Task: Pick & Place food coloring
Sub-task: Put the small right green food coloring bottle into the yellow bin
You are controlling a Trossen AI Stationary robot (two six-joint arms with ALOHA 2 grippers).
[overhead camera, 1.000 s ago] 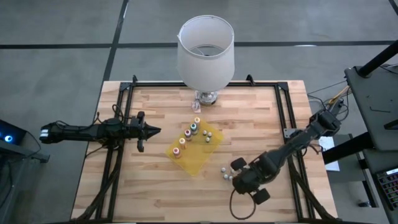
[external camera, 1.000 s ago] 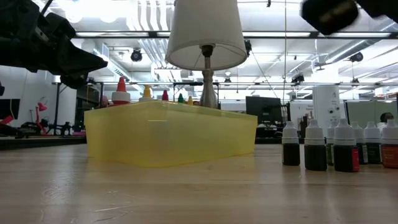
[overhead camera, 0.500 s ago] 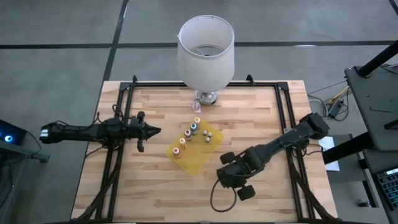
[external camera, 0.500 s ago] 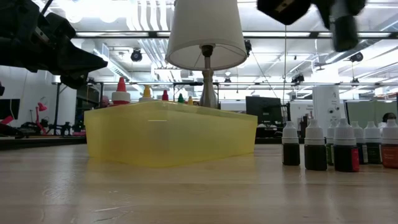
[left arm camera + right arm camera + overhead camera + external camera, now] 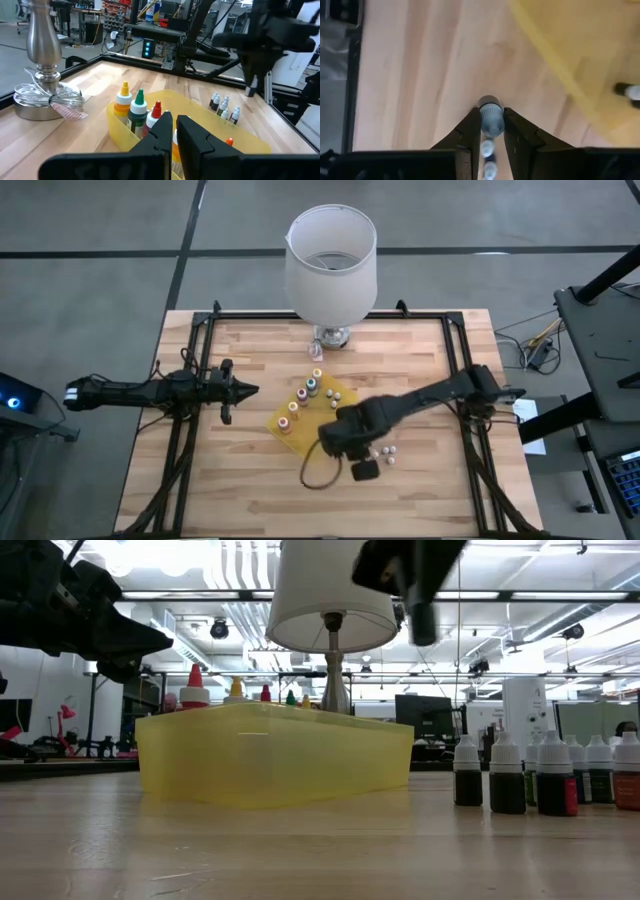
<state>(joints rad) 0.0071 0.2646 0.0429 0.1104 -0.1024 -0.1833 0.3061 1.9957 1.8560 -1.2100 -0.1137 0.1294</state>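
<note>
One bottle (image 5: pixel 491 120), pale-capped, pinched near its top between the narrowly parted fingers of the right gripper (image 5: pixel 491 114), hanging clear of the table (image 5: pixel 250 490) just beside the near edge of the tray (image 5: pixel 308 442). Other bottles (image 5: pixel 303 392) standing upright inside the tray, caps yellow, green and red among them; a few more (image 5: pixel 381 452) left on the wood close to the right arm. Likely trouble from here: a thin grip high on a small round body, so a slip or a swing on the way over the wall; too low a pass, and a knock against the yellow rim; too hasty a descent, and a toppled neighbour among those already standing. Possibly also a snag from the cable loop (image 5: pixel 312 476) trailing under the wrist, though hard to judge from above. Left gripper (image 5: pixel 243 390) closed on nothing, parked over the table's left side, pointing at the tray. Lamp (image 5: pixel 331 265) at the far edge, out of the way. No brand or legible writing anywhere; bottle labels dark and too small to read.
</note>
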